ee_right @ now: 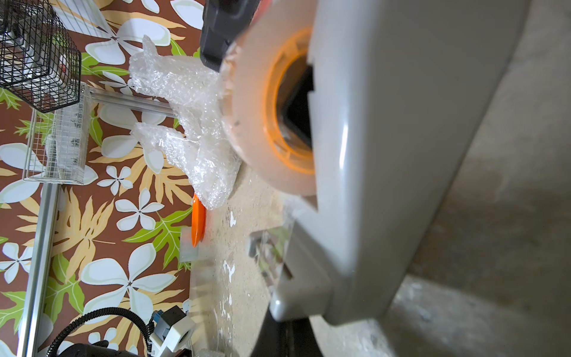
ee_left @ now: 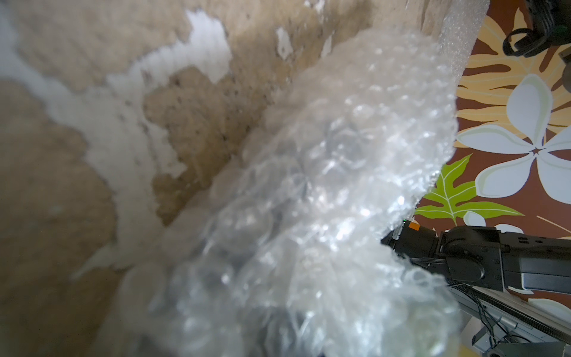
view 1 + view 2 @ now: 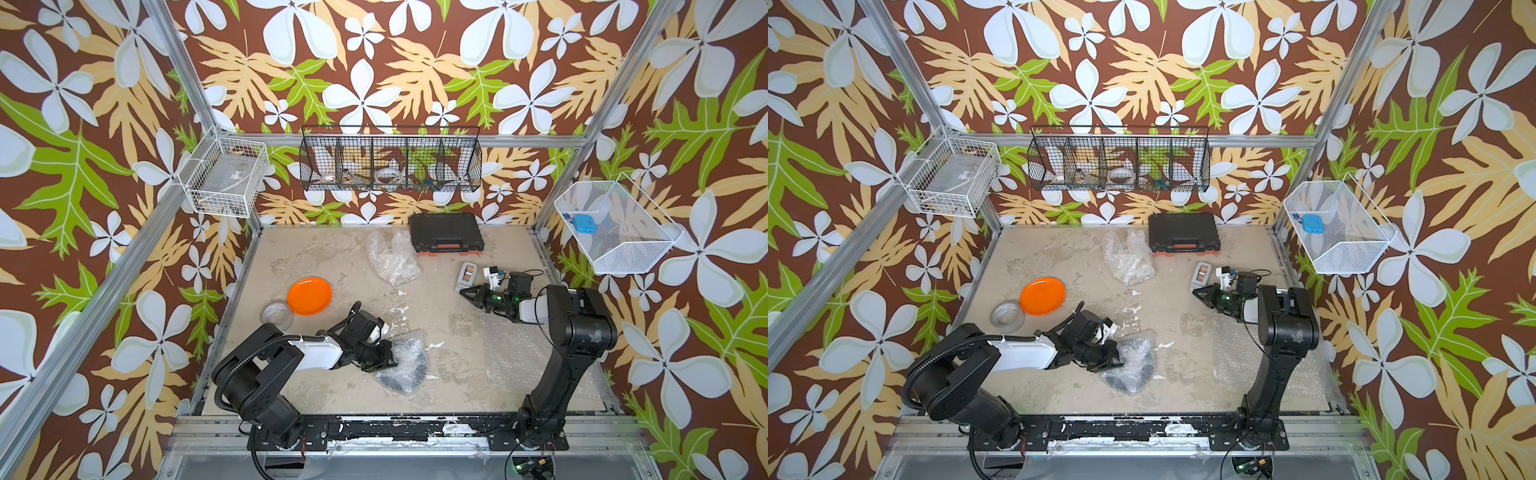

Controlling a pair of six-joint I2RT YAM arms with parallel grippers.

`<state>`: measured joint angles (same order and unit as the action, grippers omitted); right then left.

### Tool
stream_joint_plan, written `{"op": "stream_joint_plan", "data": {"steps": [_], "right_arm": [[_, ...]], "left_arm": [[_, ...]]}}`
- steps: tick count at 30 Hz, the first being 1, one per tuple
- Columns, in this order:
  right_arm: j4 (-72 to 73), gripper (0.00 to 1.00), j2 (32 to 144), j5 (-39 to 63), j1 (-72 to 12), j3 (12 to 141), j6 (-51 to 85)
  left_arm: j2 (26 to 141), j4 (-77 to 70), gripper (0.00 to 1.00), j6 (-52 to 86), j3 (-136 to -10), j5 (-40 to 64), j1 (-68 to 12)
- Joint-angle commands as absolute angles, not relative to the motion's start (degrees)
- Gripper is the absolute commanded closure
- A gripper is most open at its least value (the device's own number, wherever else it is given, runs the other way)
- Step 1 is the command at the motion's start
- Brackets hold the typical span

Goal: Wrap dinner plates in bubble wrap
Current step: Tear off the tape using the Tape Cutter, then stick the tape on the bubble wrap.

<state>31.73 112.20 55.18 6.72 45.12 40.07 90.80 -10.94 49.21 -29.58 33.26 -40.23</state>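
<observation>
The left end effector (image 3: 390,360) is pinching shut on the left edge of the bubble wrap (image 3: 411,353) bundling the black plate (image 3: 391,380) at the near middle of the table (image 3: 332,257), with open room around it, while the right end effector (image 3: 464,293) is sitting closed beside the tape dispenser (image 3: 466,275).

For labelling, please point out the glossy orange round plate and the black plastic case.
glossy orange round plate (image 3: 309,296): in a top view, its centre.
black plastic case (image 3: 444,227): in a top view, its lid.
</observation>
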Motion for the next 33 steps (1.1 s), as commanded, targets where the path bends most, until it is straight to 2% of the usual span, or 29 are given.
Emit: {"op": "stream_joint_plan", "data": {"steps": [1,10,15,18,24,33], "right_arm": [[30.6,1.00,112.3,52.8,6.8,45.7,38.6],[8.9,1.00,111.7,43.7,6.7,48.8,31.6],[3.1,1.00,109.7,39.1,6.7,50.8,29.4],[4.3,1.00,107.7,39.6,6.7,51.2,29.7],[5.1,1.00,98.4,41.8,5.7,49.8,28.9],[-5.5,1.00,77.1,42.7,1.3,43.0,26.4]], "left_arm": [[91.4,1.5,0.96,49.4,-28.7,26.5,-40.2],[91.3,1.8,0.97,49.4,-28.5,26.3,-40.2],[91.4,1.7,0.97,49.4,-28.4,26.2,-40.2],[91.4,1.7,0.96,49.4,-28.3,26.2,-40.2],[90.7,1.0,0.97,49.7,-28.2,25.6,-40.0],[90.3,-0.8,0.97,49.7,-27.8,26.3,-39.2]]}}
